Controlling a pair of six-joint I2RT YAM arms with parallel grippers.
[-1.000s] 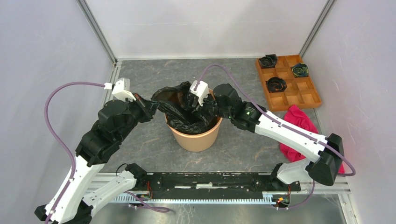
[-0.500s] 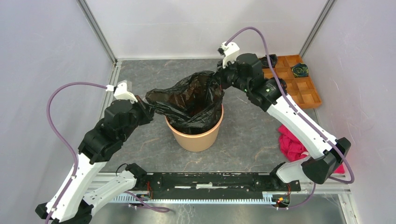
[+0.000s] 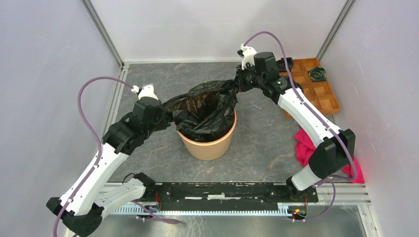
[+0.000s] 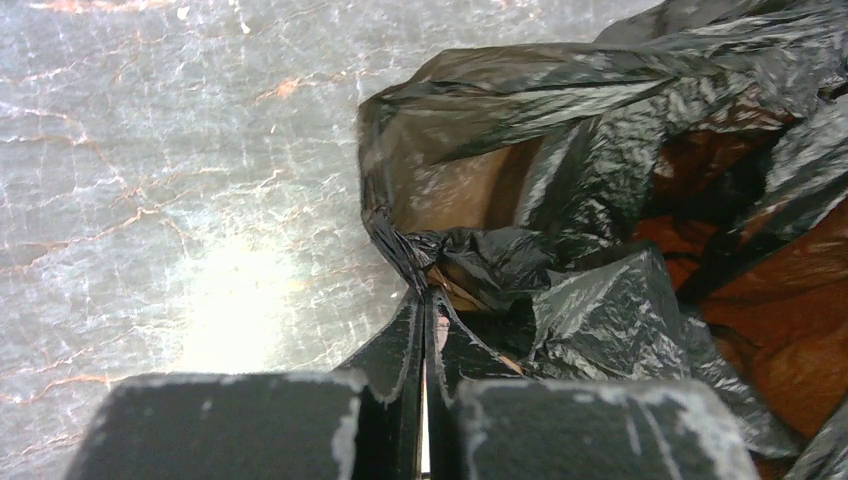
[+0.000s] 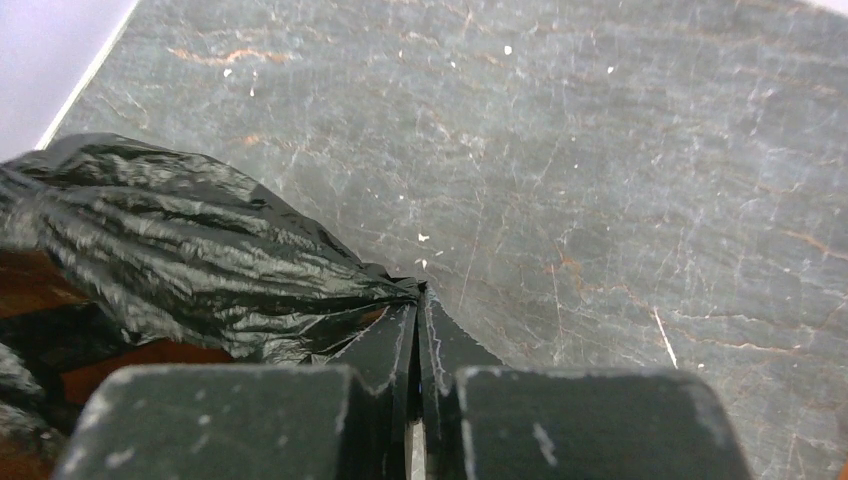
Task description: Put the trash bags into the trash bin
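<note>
The orange trash bin [image 3: 207,145] stands mid-table with the black trash bag [image 3: 205,106] sagging into its mouth. The bag's rim is stretched between both arms, above the bin. My left gripper [image 3: 167,117] is shut on the bag's left edge, just left of the bin's rim; in the left wrist view the film [image 4: 600,200] bunches at its closed tips [image 4: 424,300]. My right gripper [image 3: 236,85] is shut on the bag's far right edge, beyond the bin; in the right wrist view the bag [image 5: 190,255] tapers into the closed tips [image 5: 418,295].
An orange-brown compartment tray [image 3: 330,101] with small coiled black rolls [image 3: 292,89] sits at the back right. A pink-red cloth [image 3: 309,143] lies on the right, partly under the right arm. Grey walls and aluminium rails enclose the table.
The right gripper left the bin's mouth, closed on the bag's right edge and pulled it back-right. The left arm moved down, still holding its edge.
</note>
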